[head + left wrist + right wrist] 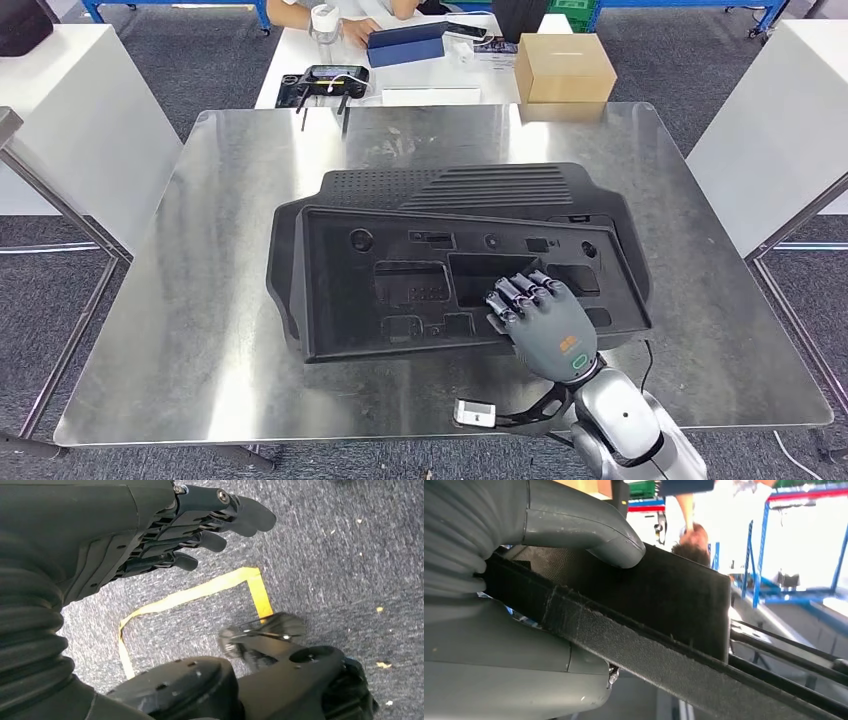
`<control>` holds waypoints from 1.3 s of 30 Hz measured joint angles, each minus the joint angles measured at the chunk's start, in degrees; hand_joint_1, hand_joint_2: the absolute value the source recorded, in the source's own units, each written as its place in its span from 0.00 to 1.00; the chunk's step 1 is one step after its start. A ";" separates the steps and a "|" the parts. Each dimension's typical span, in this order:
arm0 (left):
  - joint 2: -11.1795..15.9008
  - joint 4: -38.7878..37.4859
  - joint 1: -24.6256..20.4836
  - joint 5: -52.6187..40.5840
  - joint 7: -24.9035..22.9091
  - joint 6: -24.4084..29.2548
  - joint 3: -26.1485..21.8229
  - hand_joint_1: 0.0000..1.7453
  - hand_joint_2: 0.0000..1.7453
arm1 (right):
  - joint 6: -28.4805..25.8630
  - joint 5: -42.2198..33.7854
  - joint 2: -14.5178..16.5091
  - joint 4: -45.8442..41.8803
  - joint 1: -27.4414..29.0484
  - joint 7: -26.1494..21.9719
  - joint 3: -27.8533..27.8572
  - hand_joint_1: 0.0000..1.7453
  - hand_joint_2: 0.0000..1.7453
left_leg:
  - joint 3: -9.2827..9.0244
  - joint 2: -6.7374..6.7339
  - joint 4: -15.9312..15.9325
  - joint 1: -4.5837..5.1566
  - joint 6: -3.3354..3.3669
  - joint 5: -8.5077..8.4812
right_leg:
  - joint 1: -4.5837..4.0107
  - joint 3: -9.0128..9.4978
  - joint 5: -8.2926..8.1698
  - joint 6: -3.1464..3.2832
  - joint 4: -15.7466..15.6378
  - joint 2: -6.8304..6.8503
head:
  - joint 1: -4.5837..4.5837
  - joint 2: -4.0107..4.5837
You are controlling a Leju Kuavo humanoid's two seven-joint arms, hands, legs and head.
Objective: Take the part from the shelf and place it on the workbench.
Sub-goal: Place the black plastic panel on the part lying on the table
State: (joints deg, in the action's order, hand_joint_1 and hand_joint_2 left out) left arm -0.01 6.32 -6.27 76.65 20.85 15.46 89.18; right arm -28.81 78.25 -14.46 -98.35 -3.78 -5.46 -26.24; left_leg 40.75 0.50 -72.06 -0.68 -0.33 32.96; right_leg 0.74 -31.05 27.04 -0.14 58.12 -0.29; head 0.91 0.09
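A large black moulded plastic part (400, 270) is held up over the steel workbench (200, 300), above a second black ribbed part (480, 185). My right hand (545, 325) grips the upper part's near right edge, fingers over the top. In the right wrist view the thumb (589, 527) presses one face of the part's black edge (649, 645) while the palm sits on the other side. My left hand (165, 535) hangs over grey carpet with its fingers loosely extended and nothing in them.
Beyond the workbench stands a white table (430, 75) with a cardboard box (563, 66), a controller (325, 78) and a person's hands on a blue tablet. White panels flank both sides. Yellow tape (200, 592) marks the floor.
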 joint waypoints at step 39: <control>0.76 0.02 -0.67 -3.28 -4.43 0.01 0.00 0.00 0.00 | -4.16 0.91 0.93 46.41 -21.62 -2.77 1.89 0.00 0.00 | -3.71 0.06 11.51 0.41 1.91 -8.21 | -0.28 2.19 1.84 -2.44 -1.42 0.40 | 0.02 0.00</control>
State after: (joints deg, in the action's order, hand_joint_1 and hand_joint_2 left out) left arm 0.76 6.34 -6.93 73.37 16.42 15.46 89.18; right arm -32.98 79.16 -13.53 -51.94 -25.40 -8.23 -24.35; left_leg 37.04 0.55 -60.56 -0.27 1.58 24.75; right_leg 0.46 -28.86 28.88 -2.59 56.70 0.11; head 0.92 0.09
